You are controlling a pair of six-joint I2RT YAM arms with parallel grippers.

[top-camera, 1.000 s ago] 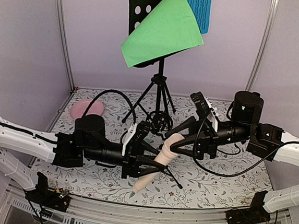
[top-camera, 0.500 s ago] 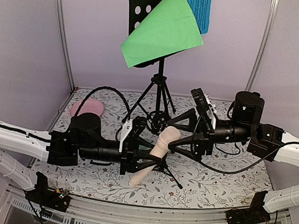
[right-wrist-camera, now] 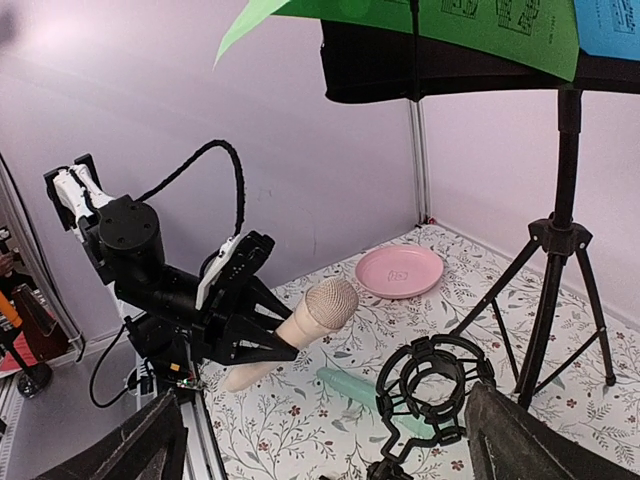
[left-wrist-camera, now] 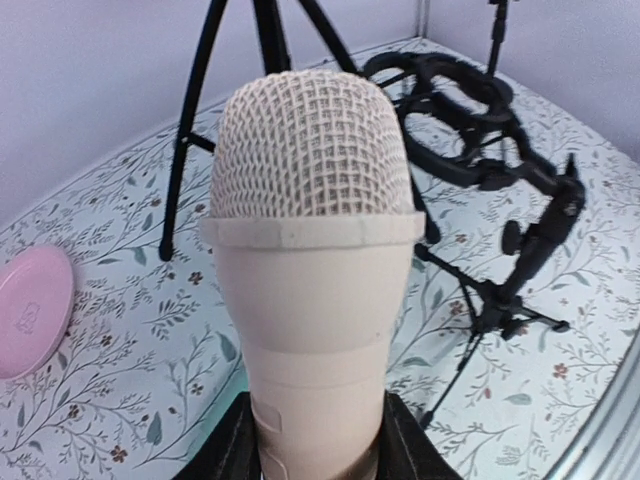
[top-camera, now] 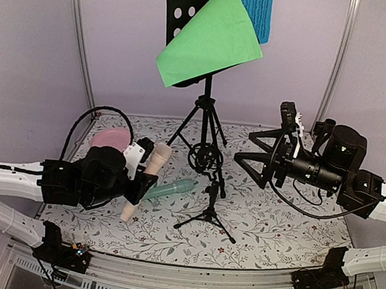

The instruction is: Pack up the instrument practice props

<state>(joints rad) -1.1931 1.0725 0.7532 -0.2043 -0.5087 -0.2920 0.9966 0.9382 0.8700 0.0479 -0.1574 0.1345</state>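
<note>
We see the black perforated metal music rack on tripod legs beyond our left claw, which grips the beige mesh-headed microphone. The mint plastic microphone lies on the tabletop just beside it. Our right claw gapes wide, empty.

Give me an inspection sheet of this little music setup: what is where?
Surface: table under a floral cover.
Job's things: music rack upright on its tripod, green sheet and blue sheet on it; mint microphone lying on the cover; small microphone tripod standing mid-table.
Clutter: pink plate, far left.
Grippers: left gripper shut on the beige microphone; right gripper open, empty.
Cables: black cables loop off both arms.
Surroundings: lilac walls, metal posts.
</note>
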